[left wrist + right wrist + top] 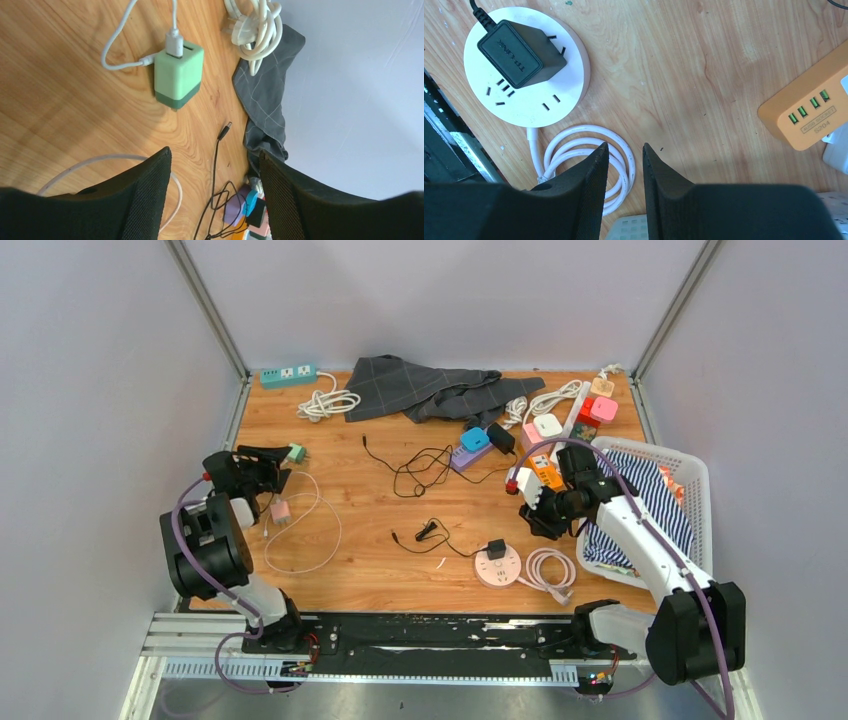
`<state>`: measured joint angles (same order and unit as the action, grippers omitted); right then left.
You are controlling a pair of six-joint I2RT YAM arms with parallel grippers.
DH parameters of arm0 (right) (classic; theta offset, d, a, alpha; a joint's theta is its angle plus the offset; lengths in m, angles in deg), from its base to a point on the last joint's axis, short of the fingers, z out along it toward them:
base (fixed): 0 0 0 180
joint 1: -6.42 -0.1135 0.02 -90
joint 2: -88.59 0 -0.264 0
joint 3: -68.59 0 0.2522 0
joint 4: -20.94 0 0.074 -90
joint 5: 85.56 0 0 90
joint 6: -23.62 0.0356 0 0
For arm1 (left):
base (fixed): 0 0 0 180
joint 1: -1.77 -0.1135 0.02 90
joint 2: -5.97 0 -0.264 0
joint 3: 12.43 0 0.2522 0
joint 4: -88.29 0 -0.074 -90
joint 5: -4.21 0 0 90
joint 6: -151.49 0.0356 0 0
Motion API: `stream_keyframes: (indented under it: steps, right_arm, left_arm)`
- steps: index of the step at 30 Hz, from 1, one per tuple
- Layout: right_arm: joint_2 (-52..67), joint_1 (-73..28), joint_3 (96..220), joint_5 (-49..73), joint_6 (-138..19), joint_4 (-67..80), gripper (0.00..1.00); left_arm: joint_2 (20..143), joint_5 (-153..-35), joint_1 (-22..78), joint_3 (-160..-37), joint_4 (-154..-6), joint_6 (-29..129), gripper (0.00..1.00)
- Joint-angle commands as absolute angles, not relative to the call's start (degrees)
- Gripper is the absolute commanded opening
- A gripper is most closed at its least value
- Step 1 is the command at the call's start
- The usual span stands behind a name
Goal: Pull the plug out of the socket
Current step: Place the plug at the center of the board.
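A round white socket (497,568) lies at the front centre of the table with a black plug (496,548) seated in it. The right wrist view shows the socket (539,95) and the plug (521,47) at its upper left. My right gripper (535,520) hovers above the table to the right of and beyond the socket, clear of it. Its jaws (624,145) stand a narrow gap apart with nothing between them. My left gripper (268,468) is at the far left, wide open (214,151) and empty, near a green charger (178,75).
The socket's white coiled cable (584,155) lies beside it. An orange power strip (809,117) and a white basket (690,480) with striped cloth are at the right. Black cables (420,470), a grey cloth (420,388) and several adapters lie further back.
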<state>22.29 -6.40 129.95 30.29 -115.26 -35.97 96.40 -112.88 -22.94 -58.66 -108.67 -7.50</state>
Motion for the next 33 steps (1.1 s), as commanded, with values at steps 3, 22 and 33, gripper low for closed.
stream_keyframes:
  steps: [3,22,33]
  right_arm:
    - [22.3,-5.5,129.2,30.5,-115.5,-36.3,0.34]
    - [22.8,-5.5,128.5,34.8,-117.7,-37.7,0.34]
    - [21.6,-5.5,128.8,37.6,-118.6,-39.0,0.34]
  left_arm:
    - [91.1,-114.8,-23.8,-58.4,-109.0,-8.0,0.66]
    - [75.5,-130.9,-8.4,-63.7,-109.1,5.4,0.67]
    - [64.2,-126.9,19.2,-63.9,-109.1,18.2,0.67]
